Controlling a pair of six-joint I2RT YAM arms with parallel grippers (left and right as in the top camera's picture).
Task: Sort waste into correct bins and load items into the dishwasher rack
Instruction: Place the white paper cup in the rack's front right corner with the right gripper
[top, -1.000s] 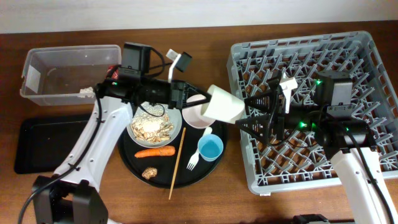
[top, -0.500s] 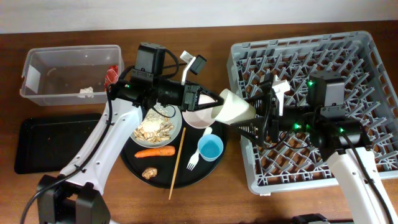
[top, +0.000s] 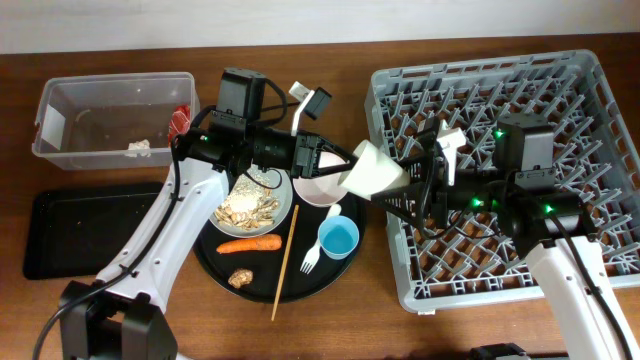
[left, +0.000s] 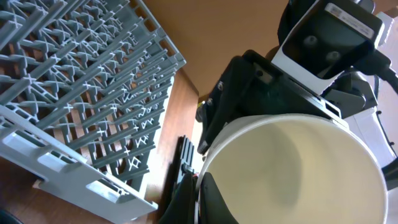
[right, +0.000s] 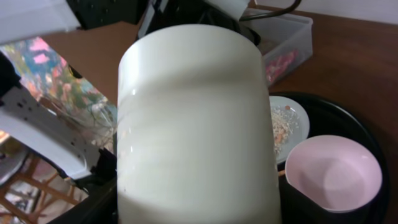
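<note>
A white cup (top: 372, 170) hangs on its side in the air between the round tray and the dishwasher rack (top: 590, 90). My left gripper (top: 335, 163) is shut on the cup's rim; in the left wrist view its fingers (left: 186, 202) pinch the rim of the cup (left: 292, 168). My right gripper (top: 405, 188) straddles the cup's closed end from the rack side. The cup (right: 196, 124) fills the right wrist view, and whether the pads touch it does not show. The plate (top: 285, 205), pink bowl (top: 318, 190), blue cup (top: 338, 238) and fork (top: 312, 258) lie on the round tray.
The round black tray (top: 215, 255) also holds rice (top: 245, 203) on the plate, a carrot (top: 250, 244), a brown lump (top: 239, 278) and a wooden stick (top: 284, 265). The clear tub (top: 60, 110) at far left holds a red wrapper (top: 180, 120) and white scrap (top: 138, 148). A black rectangular tray (top: 60, 235) lies below it.
My left arm carried the white cup to the right, up to the right gripper. The right gripper's jaws have narrowed around the cup's closed end.
</note>
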